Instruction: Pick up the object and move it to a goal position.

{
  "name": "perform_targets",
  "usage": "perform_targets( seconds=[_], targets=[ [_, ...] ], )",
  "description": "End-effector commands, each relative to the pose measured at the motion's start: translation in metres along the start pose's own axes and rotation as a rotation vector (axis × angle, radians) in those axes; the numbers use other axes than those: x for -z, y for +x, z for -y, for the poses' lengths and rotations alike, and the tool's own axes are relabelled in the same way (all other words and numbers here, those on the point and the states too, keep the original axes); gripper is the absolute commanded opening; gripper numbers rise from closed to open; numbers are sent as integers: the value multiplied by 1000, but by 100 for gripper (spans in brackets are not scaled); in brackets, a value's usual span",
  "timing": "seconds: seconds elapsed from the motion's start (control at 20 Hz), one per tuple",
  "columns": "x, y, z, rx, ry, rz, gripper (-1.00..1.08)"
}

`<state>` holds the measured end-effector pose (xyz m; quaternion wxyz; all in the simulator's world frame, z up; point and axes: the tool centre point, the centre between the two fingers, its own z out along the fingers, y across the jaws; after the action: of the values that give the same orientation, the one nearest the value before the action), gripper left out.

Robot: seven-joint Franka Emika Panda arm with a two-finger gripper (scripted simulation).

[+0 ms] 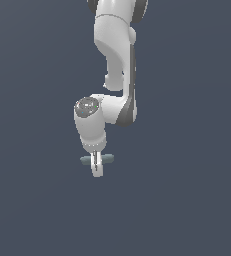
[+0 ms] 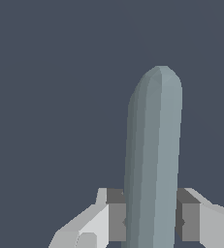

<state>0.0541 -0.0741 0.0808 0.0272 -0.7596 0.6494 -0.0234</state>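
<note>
The object is a small grey-green bar (image 1: 107,158) with rounded ends. It lies crosswise between my fingers, sticking out on both sides in the exterior view. My gripper (image 1: 96,169) hangs below the white arm and is shut on the bar near its middle. In the wrist view the bar (image 2: 152,155) runs lengthwise away from the camera, and my gripper (image 2: 151,222) has a grey pad (image 2: 116,222) pressed against each side of it. No goal marker shows in either view.
The white arm (image 1: 116,55) comes down from the top of the exterior view. Around it is only a plain dark blue-grey background (image 1: 37,200); no surface edge shows.
</note>
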Motion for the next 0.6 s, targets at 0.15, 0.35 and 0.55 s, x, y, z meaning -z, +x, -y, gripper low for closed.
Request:
perform_targets(
  seconds=[0.15,0.35,0.55],
  targets=[
    [36,-10,-15,0,1,1,-100],
    [68,-18,-28,0,1,2,-100],
    [101,-27,-42,-1,1,3,-100]
  ],
)
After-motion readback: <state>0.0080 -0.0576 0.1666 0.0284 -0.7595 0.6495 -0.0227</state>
